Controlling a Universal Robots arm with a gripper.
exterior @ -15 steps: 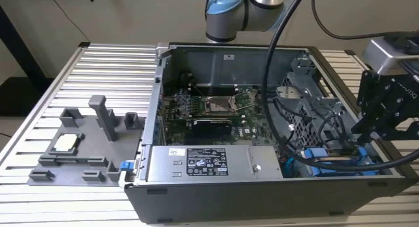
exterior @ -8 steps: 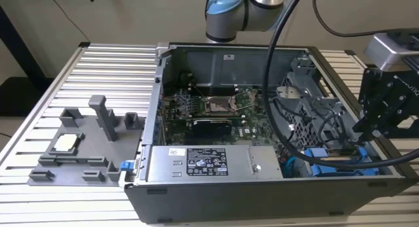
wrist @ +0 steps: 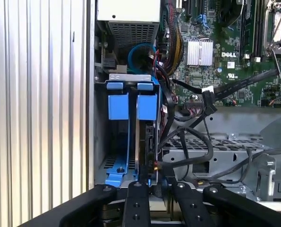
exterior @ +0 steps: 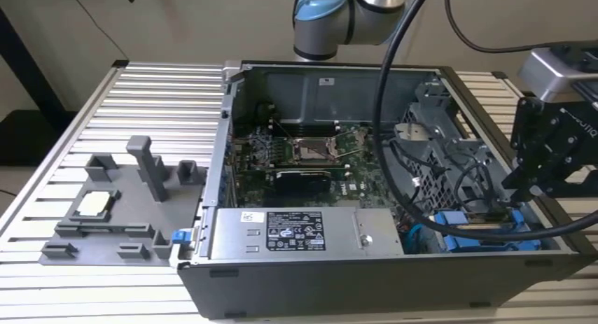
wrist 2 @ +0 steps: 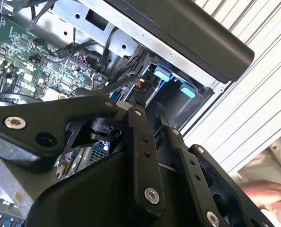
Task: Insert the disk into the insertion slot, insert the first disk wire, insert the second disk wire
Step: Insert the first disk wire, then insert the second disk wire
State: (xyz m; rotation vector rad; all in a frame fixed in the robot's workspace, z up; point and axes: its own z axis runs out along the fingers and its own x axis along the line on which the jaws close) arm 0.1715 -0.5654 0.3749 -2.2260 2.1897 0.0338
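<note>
- The disk stands on edge inside the slot, in the open computer box on the tabletop.
- The pincer is squeezed almost closed on the end of a black wire, right by the disk.

Black sticker on power supply: dense white print, symbols, too small to read. Motherboard: white brand logo beside heatsink; small silkscreen codes illegible
</note>
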